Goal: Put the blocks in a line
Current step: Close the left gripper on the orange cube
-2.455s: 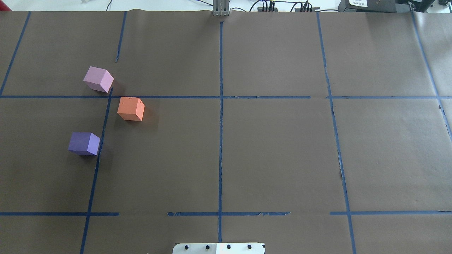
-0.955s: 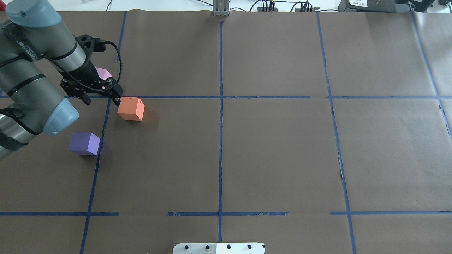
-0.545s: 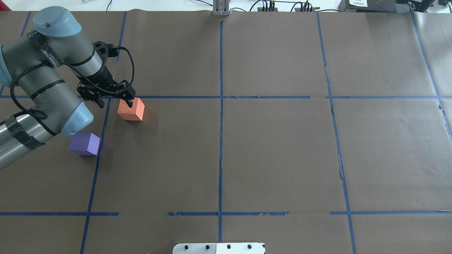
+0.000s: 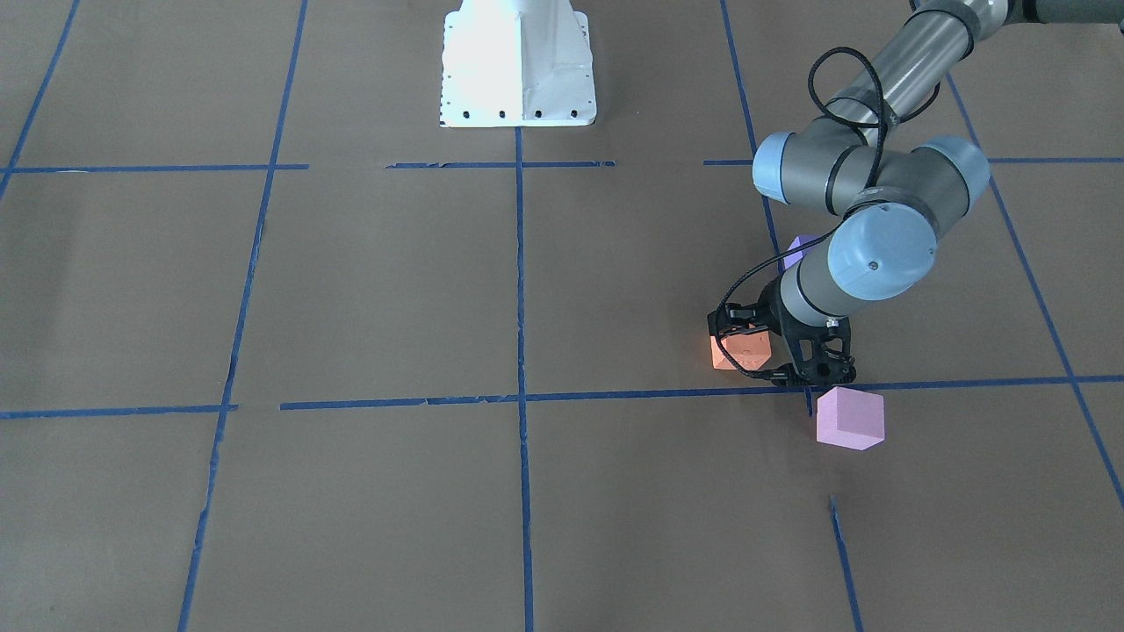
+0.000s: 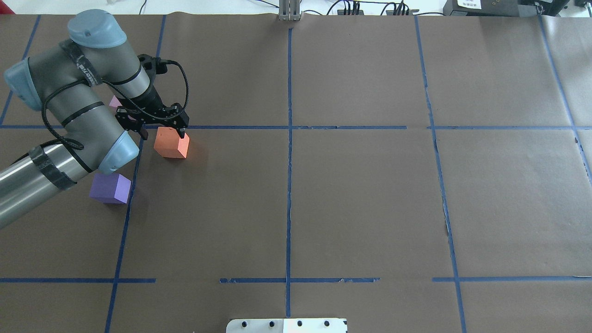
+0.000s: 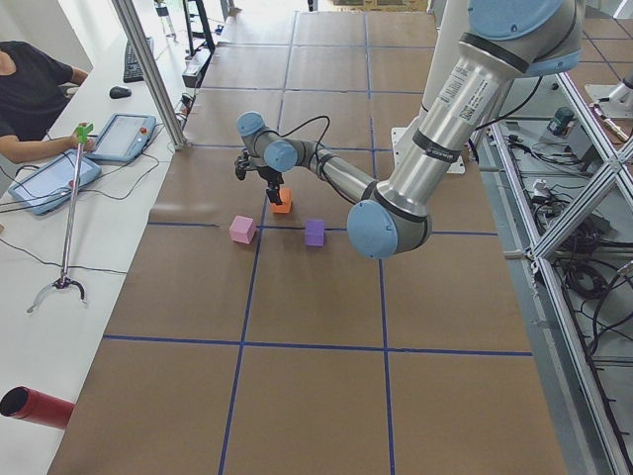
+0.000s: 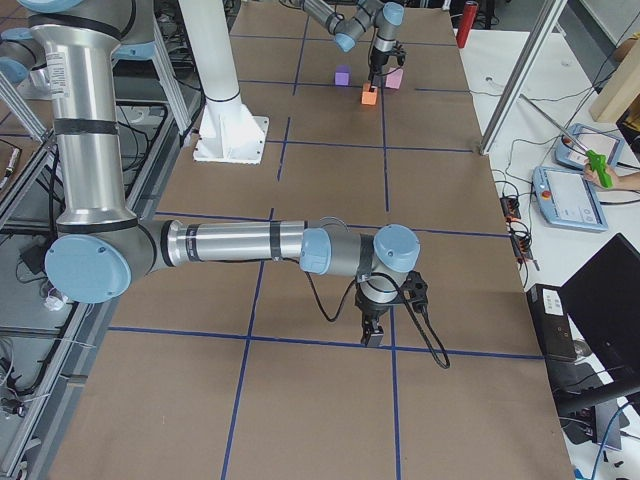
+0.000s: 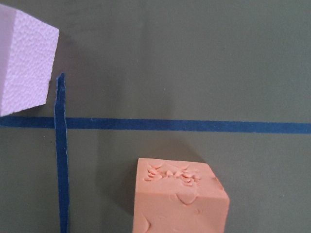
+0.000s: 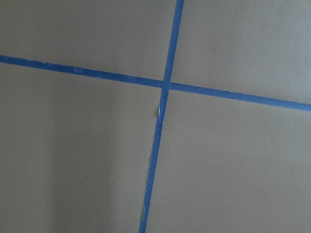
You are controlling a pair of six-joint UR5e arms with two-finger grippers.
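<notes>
Our left jaws are spread wide, just over the orange block [image 5: 171,144], which sits loose on the counter [image 5: 360,199]. The pink block [image 4: 849,418] is just beside the jaws; the purple block [image 5: 110,188] is farther off, back toward us. The orange one looks light and squashy, with dents on top, so we should pinch two flat sides gently. Our right jaws: we cannot tell.
</notes>
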